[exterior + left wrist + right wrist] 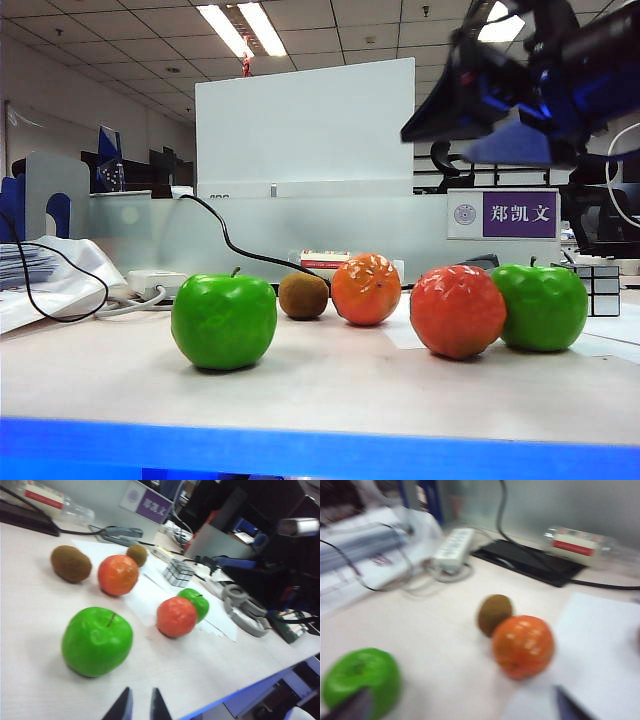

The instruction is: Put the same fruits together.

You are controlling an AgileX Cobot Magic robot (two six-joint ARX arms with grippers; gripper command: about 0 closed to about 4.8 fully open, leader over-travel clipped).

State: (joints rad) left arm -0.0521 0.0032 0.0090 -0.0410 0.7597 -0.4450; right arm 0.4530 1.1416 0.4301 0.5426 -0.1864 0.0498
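We see the fruit unsorted in the exterior view: one green apple (224, 320) at lower left, the other green apple (545, 305) far right, touching an orange fruit (458, 311); the second orange fruit (366, 289) sits mid-frame beside a kiwi (303, 295). Our right gripper (460, 705) hangs above the table, fingers spread wide, holding nothing. Our left gripper (138, 707) is nearly pressed together, empty, near the table (330, 385) edge. The risks we judge: round fruit rolling off when nudged, the kiwi getting knocked while grabbing its neighbor, and the touching pair shifting together.
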